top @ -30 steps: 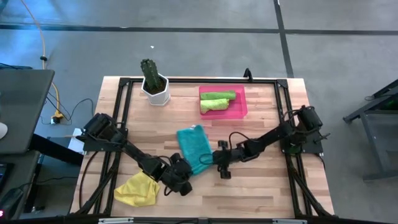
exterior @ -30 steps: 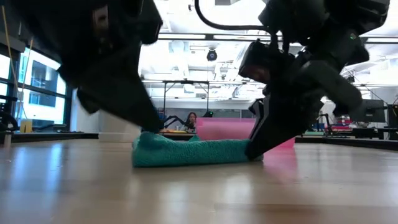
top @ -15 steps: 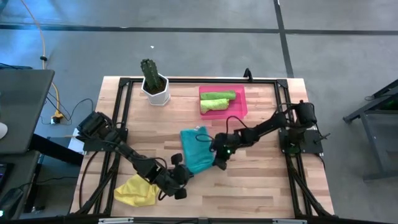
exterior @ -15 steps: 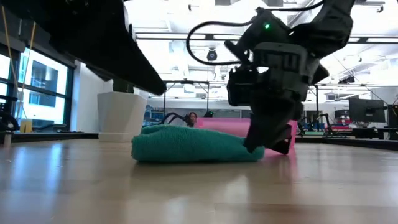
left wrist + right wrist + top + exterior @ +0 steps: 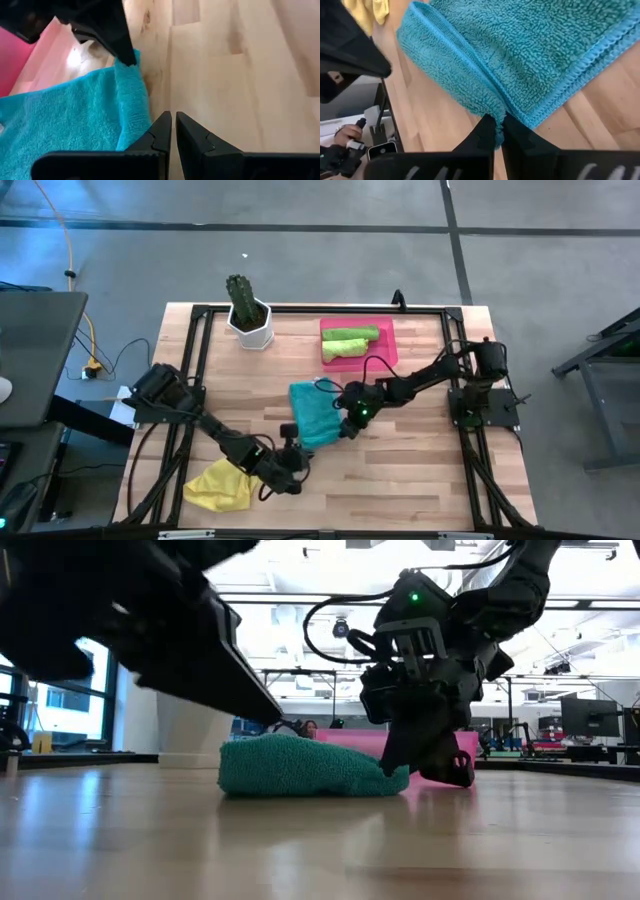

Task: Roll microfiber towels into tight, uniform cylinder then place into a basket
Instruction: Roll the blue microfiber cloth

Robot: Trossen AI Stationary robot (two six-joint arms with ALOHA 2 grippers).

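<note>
A teal towel (image 5: 314,412) lies bunched in the middle of the table, thick and humped in the low view (image 5: 295,766). My right gripper (image 5: 346,423) is shut on its right side. My left gripper (image 5: 292,453) is shut, its tips (image 5: 173,116) at the towel's near corner (image 5: 135,125). A yellow towel (image 5: 220,485) lies crumpled near the front left, under my left arm. The pink basket (image 5: 386,352) at the back holds two rolled lime green towels (image 5: 349,334). My left gripper stands with its shut fingers right beside the teal towel's near corner (image 5: 142,131); I cannot tell whether it touches. My right gripper pinches a folded edge of the teal towel (image 5: 492,107) between its two fingers. It comes slanting down from the table's right. The towel rests on the table, heaped up beside the fingers (image 5: 395,778).
A white pot with a cactus (image 5: 248,315) stands at the back left. Black frame rails (image 5: 200,360) run along the table's sides. Bare wood shows in front of and to the right of the teal towel.
My right gripper has gone toward the far edge and a little left, rolling its wrist, with the teal towel's right edge in its hold. The towel has bunched from a flat strip into a thicker hump. My left gripper has rolled its wrist in place.
</note>
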